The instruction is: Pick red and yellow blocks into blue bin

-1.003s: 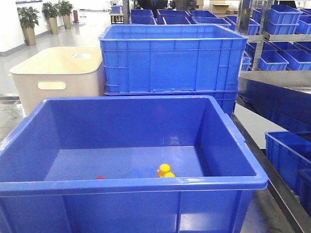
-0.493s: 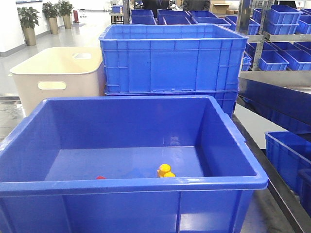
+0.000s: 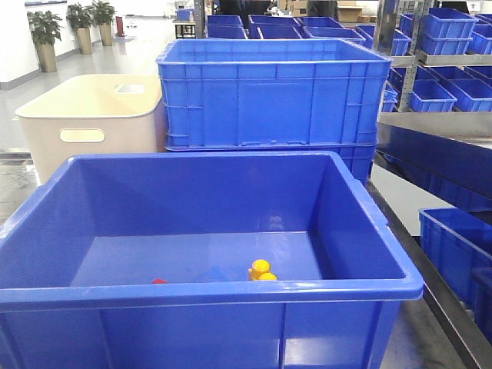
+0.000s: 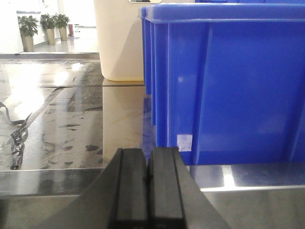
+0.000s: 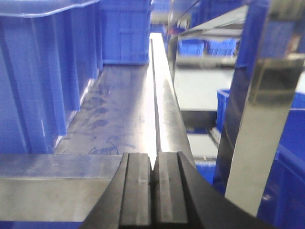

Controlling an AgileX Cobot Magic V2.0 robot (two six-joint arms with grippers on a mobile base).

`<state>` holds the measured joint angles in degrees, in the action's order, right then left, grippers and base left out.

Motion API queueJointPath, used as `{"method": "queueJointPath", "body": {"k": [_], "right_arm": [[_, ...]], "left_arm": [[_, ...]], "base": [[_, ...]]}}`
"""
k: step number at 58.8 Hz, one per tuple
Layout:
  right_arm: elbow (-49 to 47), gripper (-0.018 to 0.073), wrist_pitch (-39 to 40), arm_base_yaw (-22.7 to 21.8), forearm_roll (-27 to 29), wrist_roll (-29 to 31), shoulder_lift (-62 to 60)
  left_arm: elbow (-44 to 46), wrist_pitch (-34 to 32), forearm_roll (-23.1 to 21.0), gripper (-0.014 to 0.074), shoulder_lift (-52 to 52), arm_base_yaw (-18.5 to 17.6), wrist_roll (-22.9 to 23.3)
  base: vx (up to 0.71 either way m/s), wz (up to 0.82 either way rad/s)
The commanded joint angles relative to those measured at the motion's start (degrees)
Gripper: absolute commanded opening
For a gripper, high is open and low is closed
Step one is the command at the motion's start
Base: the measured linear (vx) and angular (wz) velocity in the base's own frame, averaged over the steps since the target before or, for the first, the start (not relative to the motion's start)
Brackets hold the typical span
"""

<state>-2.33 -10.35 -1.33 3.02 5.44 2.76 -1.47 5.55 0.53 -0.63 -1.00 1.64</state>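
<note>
Left gripper (image 4: pixel 148 179) and right gripper (image 5: pixel 153 180) both level, jaws pressed together, seemingly holding nothing.

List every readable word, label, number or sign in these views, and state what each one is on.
None can be read.
A small pale sticker sits low on the blue bin wall in the left wrist view; it looks blank.
The cardboard boxes far behind are too small and blurred to show any print.
</note>
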Motion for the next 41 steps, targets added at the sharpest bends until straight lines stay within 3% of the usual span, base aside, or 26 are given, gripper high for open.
{"method": "queueJointPath", "body": {"k": [1, 41], "right_arm": [[2.21, -0.001, 9.09, -0.46, 0.53, 0.35, -2.34], [4.46, -0.001, 14.07, -0.93, 0.48, 0.39, -4.0]], "left_arm": [[0.94, -4.62, -0.53, -0.0006, -1.03, 0.05, 0.49], [0.94, -4.56, -0.53, -0.0006, -0.98, 0.05, 0.49]], "base": [[0.0, 0.0], [0.0, 0.0]]}}
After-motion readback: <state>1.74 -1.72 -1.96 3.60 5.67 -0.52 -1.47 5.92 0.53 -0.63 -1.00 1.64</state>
